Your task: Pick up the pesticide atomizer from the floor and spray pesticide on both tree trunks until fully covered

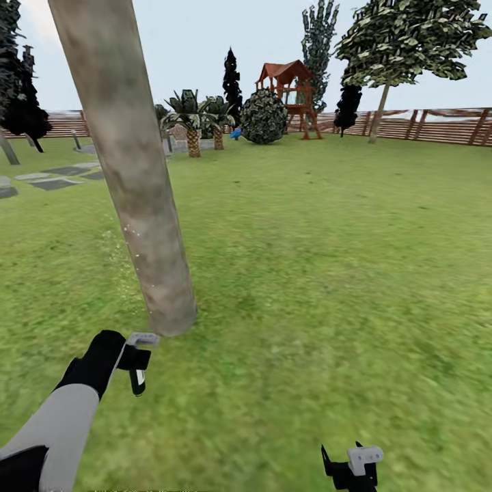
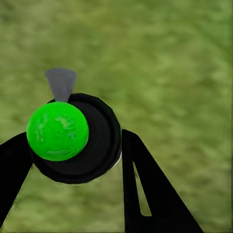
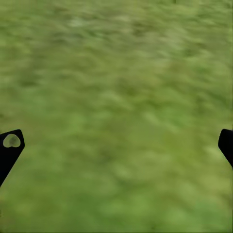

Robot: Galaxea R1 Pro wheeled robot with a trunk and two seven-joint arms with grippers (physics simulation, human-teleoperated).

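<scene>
Left gripper (image 1: 137, 362): you held the pesticide atomizer (image 1: 139, 372) tight between both fingers (image 2: 145, 194), low over the lawn (image 1: 307, 273).
Atomizer: it hung just beside the foot of the tree trunk (image 1: 130, 171). From the wrist you saw its round dark body (image 2: 77, 138) with a green ball on it; the label was hidden.
Pesticide (image 1: 130, 236): tiny pale specks sat on the trunk's left edge, hard to make out.
Right gripper (image 3: 116, 145): you had it spread wide, holding nothing. Its fingers were cut off.
</scene>
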